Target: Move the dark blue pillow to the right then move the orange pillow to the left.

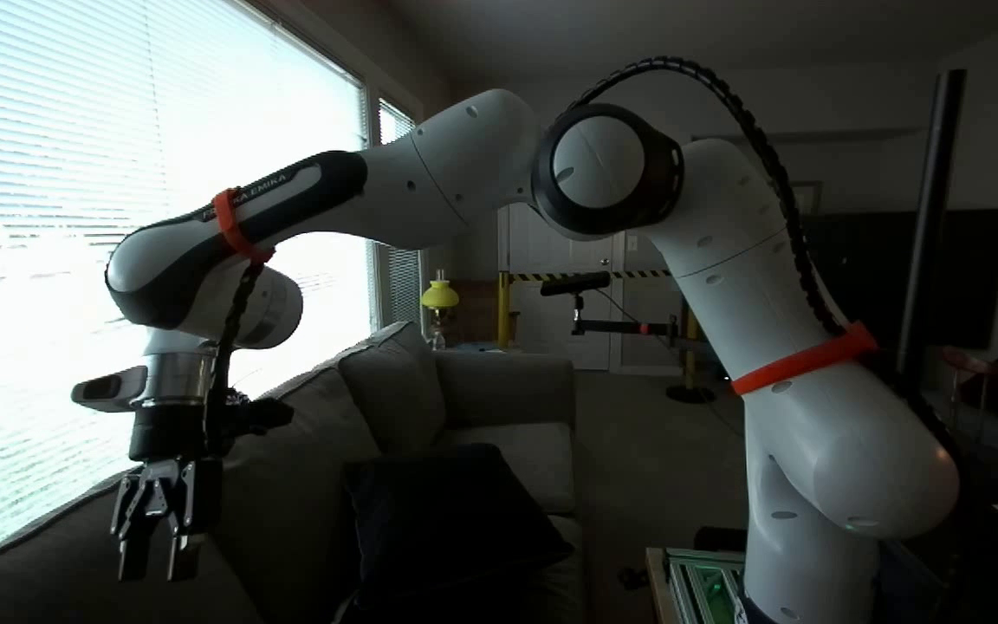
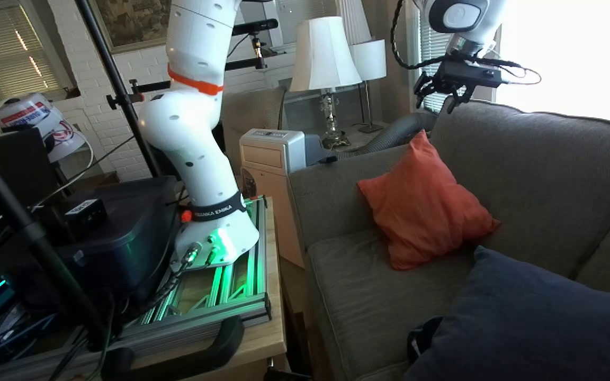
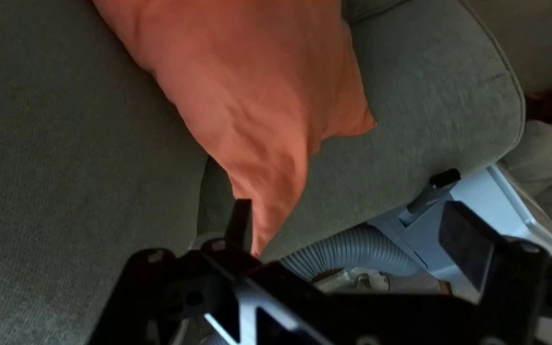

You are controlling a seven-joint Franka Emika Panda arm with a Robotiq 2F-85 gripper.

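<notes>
1. The jaws point down, spread wide apart, and have hold of nothing.
2. They hang from the end of the white arm (image 1: pixel 464 173), which reaches out above the grey sofa (image 2: pixel 368 280), near the top of its backrest (image 2: pixel 538 143).
3. The orange pillow (image 2: pixel 427 206) rests on the sofa, tilted into the corner where the armrest (image 2: pixel 337 190) meets the backrest.
4. A gap shows between the jaws and this pillow in an exterior view; in the wrist view one of its corners points toward them, its tip just beside one jaw as seen there.
5. The dark blue pillow (image 2: pixel 538 323), showing in both exterior views, also lies on the sofa near the orange one; whether the two touch, I cannot tell.
6. Partly behind it is a small black item (image 2: pixel 424 338), too hidden to name.
7. Past the armrest stand a pale appliance (image 2: pixel 273 159), a ribbed grey hose (image 2: pixel 397 138) and a white-shaded lamp (image 2: pixel 326 58).
8. The arm's base (image 2: pixel 239 235) is on a metal frame (image 2: pixel 249 309) above a wooden surface (image 2: pixel 277 328).
</notes>
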